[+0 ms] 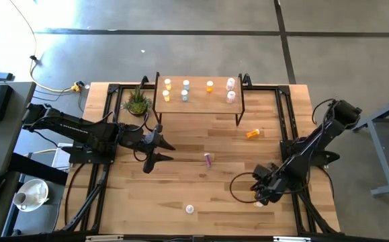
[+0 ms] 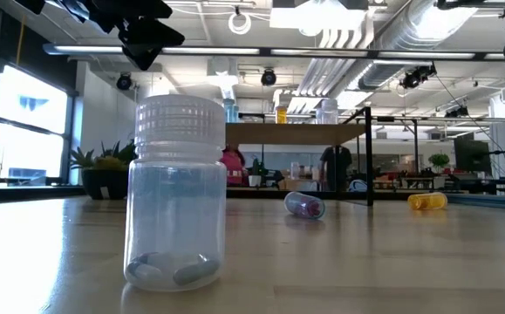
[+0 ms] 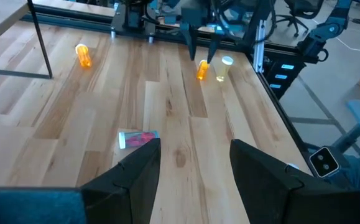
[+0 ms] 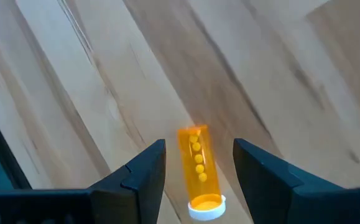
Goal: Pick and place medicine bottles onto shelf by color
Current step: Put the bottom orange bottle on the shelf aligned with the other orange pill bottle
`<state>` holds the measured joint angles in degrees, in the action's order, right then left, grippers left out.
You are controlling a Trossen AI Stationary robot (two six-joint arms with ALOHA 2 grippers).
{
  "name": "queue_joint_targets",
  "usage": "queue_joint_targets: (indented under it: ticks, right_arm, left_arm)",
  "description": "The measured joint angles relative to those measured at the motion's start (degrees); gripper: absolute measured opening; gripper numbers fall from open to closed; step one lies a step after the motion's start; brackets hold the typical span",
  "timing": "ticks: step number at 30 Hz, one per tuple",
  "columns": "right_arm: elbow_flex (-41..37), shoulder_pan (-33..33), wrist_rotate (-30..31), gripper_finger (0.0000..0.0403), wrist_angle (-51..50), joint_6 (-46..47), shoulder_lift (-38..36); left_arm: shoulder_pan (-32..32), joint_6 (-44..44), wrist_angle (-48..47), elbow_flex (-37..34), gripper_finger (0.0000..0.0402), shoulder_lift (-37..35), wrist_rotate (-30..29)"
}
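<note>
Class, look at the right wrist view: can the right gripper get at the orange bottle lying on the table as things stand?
Probably yes. The right gripper is open, and the orange bottle lies on its side between the fingers with nothing in the way.

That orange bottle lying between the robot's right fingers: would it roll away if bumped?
Probably. The orange bottle is a smooth cylinder lying on its side on the flat table, so a sideways nudge from the open right gripper could roll it. Holding few pills, it likely feels light.

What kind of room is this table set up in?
Probably an open robotics lab or workshop: bare concrete floor around the table, exposed ceiling ducts and lights overhead, and more desks and people in the background.
</note>
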<state>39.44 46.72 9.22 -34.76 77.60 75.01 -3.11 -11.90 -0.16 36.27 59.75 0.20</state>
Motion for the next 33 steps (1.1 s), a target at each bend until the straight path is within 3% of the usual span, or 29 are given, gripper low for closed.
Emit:
queue_joint_targets:
  ticks: [16,24,33]
  right_arm:
    - [0.0,0.9,-2.7,0.0178,3.2,-0.6,3.4]
    - [0.0,3.6,0.1,0.0178,3.1,0.4,3.7]
    - [0.0,3.7,-2.3,0.0178,4.3,0.4,9.2]
  left_arm:
    - [0.0,-0.1,0.0,0.0,0.0184,0.0,0.0]
    - [0.0,-0.1,0.0,0.0,0.0184,0.0,-1.5]
    - [0.0,-0.1,0.0,0.0,0.0184,0.0,-3.6]
